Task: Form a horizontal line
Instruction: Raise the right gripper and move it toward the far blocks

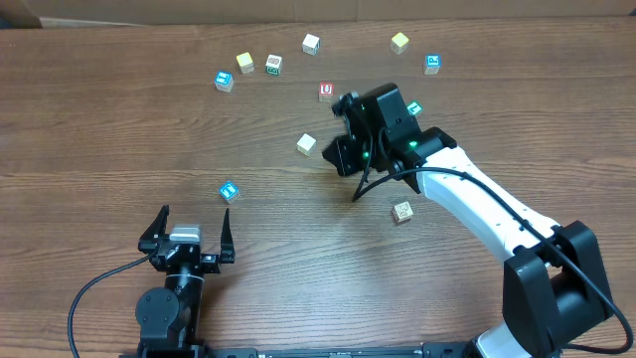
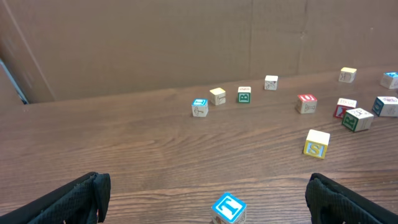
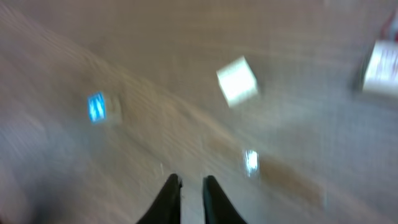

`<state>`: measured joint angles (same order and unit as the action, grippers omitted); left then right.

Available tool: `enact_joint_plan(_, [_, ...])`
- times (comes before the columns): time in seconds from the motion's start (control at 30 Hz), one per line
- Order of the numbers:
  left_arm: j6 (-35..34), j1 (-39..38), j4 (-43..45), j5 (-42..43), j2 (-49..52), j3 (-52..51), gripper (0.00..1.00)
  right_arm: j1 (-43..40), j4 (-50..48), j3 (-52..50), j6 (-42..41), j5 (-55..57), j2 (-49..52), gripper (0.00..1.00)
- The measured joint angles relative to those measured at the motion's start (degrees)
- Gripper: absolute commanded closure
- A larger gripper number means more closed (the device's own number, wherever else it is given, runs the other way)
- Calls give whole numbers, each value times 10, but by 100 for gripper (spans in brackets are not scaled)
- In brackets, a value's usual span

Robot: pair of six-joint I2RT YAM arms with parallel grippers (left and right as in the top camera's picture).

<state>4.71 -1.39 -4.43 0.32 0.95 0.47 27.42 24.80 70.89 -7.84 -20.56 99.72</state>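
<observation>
**A:** Where is the horizontal line?

**B:** Not formed. The letter cubes (image 1: pixel 326 90) lie singly over the far half of the bench (image 1: pixel 99 149). The left wrist view shows the tightest group toward the right edge. It is a red-marked cube (image 2: pixel 344 107), a green-marked cube (image 2: pixel 357 118) just in front of it, and a blue cube (image 2: pixel 385 106) beside them. I cannot tell whether they touch.

**A:** And the right jaws?

**B:** Overhead, the right arm (image 1: pixel 383 129) covers that spot, and only the blue cube peeks out at its side. The right jaws stand a narrow slit apart with nothing between them. Their view is blurred, with a pale cube (image 3: pixel 237 81) ahead.

**A:** The left jaws?

**B:** Spread wide and empty at the near edge. A lone blue cube (image 1: pixel 230 190) sits just ahead of them, well apart from the group.
</observation>
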Motion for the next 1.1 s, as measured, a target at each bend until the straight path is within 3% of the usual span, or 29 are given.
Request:
enact_joint_plan(0.23, [0,0,0,0,0,0,0,0,-187,2,-96,43,0,83])
enact_joint_plan(0.37, [0,0,0,0,0,0,0,0,-154,45,-125,71,3,82])
enact_joint_plan(0.57, [0,0,0,0,0,0,0,0,-93,198,-133,120,14,77])
enact_joint_plan(0.8, [0,0,0,0,0,0,0,1,-98,220,-132,149,29,74])
enact_joint_plan(1.1, [0,0,0,0,0,0,0,27,-81,220,-129,122,133,71])
